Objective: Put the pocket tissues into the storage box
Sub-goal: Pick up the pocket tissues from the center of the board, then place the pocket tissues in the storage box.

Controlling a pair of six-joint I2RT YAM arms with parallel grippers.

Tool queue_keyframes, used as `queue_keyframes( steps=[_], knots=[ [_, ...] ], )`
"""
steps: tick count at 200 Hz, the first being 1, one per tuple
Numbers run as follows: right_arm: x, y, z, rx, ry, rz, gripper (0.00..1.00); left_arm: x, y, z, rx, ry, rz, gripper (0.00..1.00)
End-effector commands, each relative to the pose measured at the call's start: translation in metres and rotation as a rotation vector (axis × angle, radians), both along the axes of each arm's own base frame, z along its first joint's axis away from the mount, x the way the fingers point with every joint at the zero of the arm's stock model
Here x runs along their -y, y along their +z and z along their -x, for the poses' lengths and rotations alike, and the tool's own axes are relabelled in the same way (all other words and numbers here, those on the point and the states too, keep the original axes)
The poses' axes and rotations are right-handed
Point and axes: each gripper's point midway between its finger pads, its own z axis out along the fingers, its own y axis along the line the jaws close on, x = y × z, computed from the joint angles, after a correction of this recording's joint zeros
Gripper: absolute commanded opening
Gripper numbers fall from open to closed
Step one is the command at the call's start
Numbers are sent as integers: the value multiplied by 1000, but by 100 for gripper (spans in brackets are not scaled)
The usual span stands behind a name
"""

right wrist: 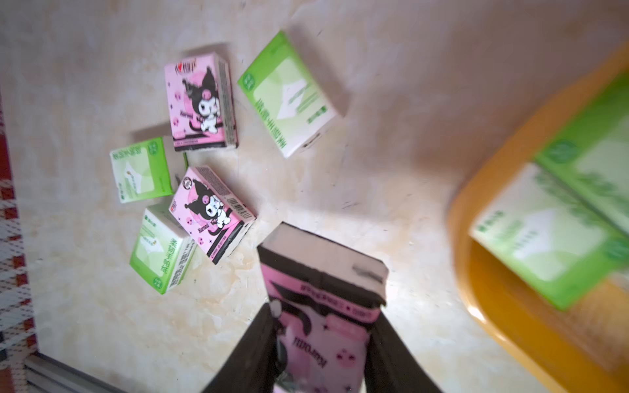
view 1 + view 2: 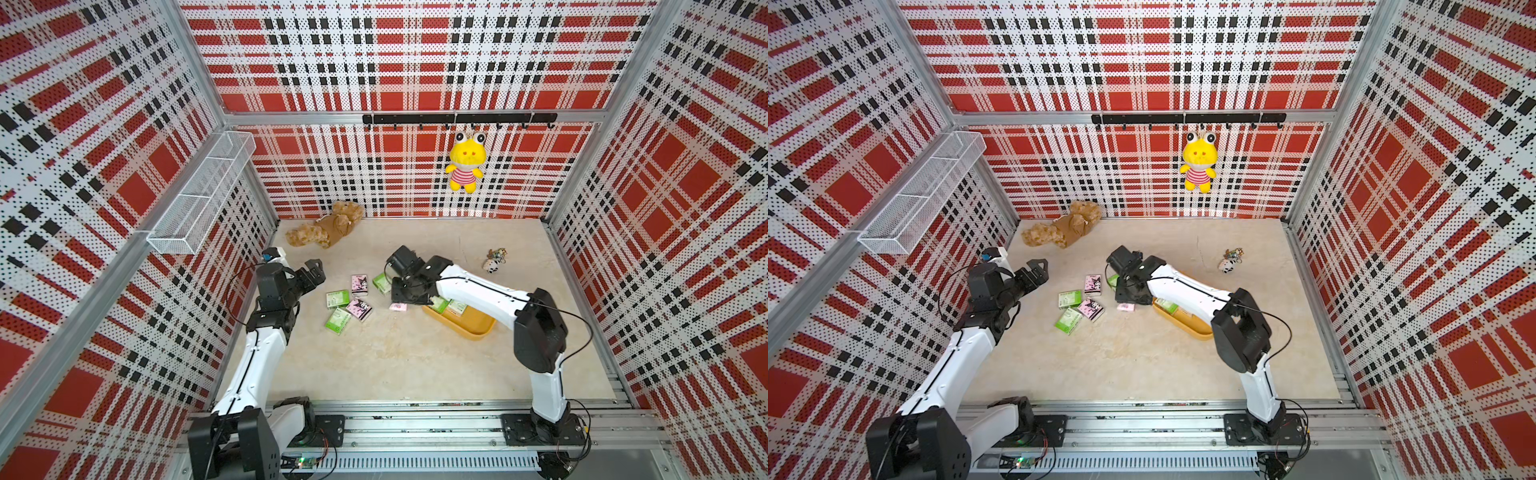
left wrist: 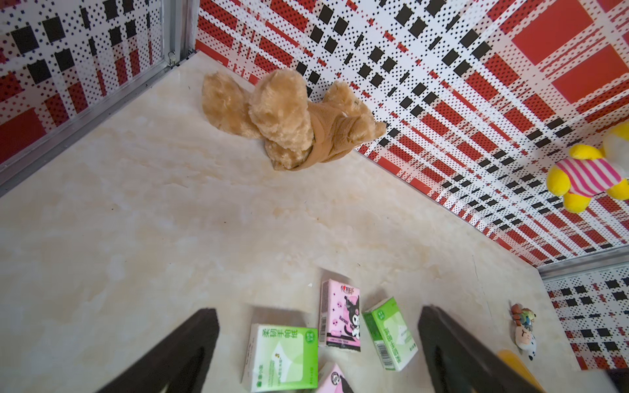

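Several pocket tissues lie loose mid-table: green packets (image 2: 337, 298) (image 2: 338, 321) (image 2: 380, 282) and pink ones (image 2: 360, 284) (image 2: 360, 309). The yellow-orange storage box (image 2: 478, 326) (image 1: 503, 306) sits to their right, half under my right arm, with three green packets (image 2: 449, 306) (image 1: 544, 234) inside. My right gripper (image 2: 401, 297) (image 1: 323, 316) is shut on a pink packet (image 1: 320, 272) (image 2: 397, 307), beside the box's left end. My left gripper (image 2: 313, 269) (image 3: 318, 311) is open and empty, left of the loose packets.
A brown teddy bear (image 2: 328, 228) lies at the back wall. A yellow frog plush (image 2: 465, 166) hangs from the hook rail. A small keychain trinket (image 2: 494, 261) lies at the back right. A white wire basket (image 2: 199, 195) is fixed to the left wall.
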Motion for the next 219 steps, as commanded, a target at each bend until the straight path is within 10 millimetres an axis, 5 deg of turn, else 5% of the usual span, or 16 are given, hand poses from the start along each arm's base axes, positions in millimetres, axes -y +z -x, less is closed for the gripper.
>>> queue_keyframes(
  steps=[1, 29, 67, 131, 169, 219],
  knots=[
    [35, 31, -3, 42, -81, -54, 44, 3, 18, -4, 40, 4, -2, 99],
    [77, 33, 12, 9, -158, -136, 46, 9, 15, -5, 31, -2, -2, 99],
    [119, 4, 32, -91, -220, -204, 47, 15, 11, -7, 25, -12, 0, 99],
    [203, -16, 31, -84, -340, -62, 46, 15, 7, -6, 18, -13, -14, 99],
    [228, -27, 28, -90, -371, -18, 46, 14, 4, -6, 13, -10, -17, 99],
    [234, -54, 30, -136, -351, 43, 47, 13, 1, -5, 7, -9, -23, 99]
  ],
)
